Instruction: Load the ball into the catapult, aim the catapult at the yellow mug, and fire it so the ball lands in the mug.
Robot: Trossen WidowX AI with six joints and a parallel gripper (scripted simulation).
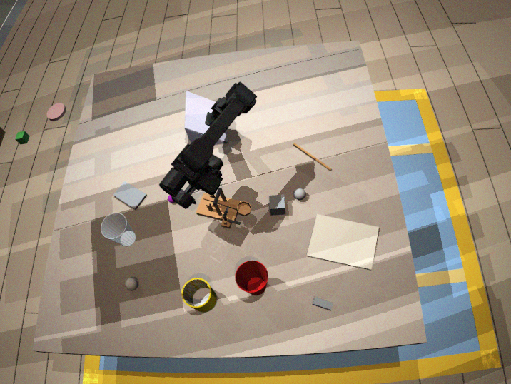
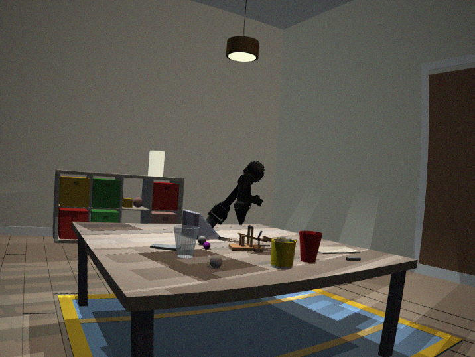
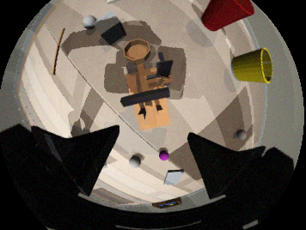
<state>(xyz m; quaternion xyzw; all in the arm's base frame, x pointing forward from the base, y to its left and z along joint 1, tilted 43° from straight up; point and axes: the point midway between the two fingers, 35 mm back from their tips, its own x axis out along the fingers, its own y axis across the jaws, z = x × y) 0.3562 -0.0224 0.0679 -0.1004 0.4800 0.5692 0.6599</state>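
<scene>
The wooden catapult (image 1: 205,209) (image 2: 237,247) (image 3: 153,121) stands mid-table. Its arm's cup (image 1: 244,208) (image 3: 137,51) looks empty and points right in the top view. The yellow mug (image 1: 190,288) (image 2: 282,253) (image 3: 247,67) stands upright near the front edge. A small purple ball (image 1: 170,198) (image 2: 206,245) (image 3: 163,155) lies behind the catapult's base end. Grey balls lie right of the catapult (image 1: 299,193) (image 3: 89,21), left of the mug (image 1: 131,283) (image 2: 215,261) (image 3: 241,134), and near the purple ball (image 2: 202,239) (image 3: 135,161). My gripper (image 2: 241,222) (image 3: 155,132) is open and empty above the catapult's base end.
A red cup (image 1: 251,274) (image 2: 310,245) (image 3: 224,14) stands beside the mug. A grey box (image 1: 277,205) (image 3: 113,33) is beyond the catapult's cup. A clear cup (image 1: 114,226) (image 2: 186,241), lavender wedge (image 1: 195,115), wooden stick (image 1: 312,156) and cream board (image 1: 345,243) are also on the table.
</scene>
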